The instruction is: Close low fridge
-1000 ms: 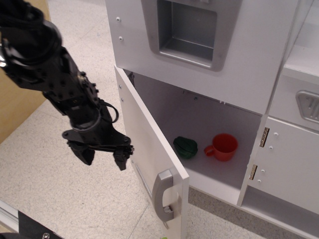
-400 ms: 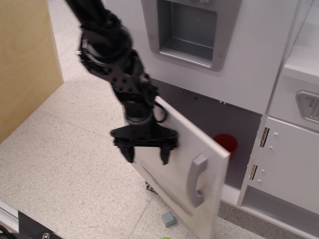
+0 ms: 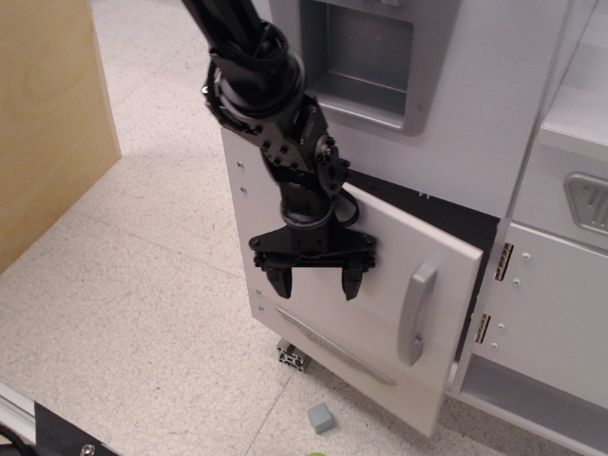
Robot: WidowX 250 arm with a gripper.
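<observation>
Standing nearly shut, low fridge [image 3: 380, 285] door, handle [image 3: 416, 313] upright; gripper [image 3: 314, 283] fingers apart against its panel.

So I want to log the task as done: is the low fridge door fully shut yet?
Not quite. The door is nearly closed, but a dark gap shows along its top and handle-side edge.

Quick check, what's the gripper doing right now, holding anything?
Black gripper: open, jaws spread, holding nothing, set against the large white panel door of the low fridge, left of its grey vertical bar handle.
</observation>
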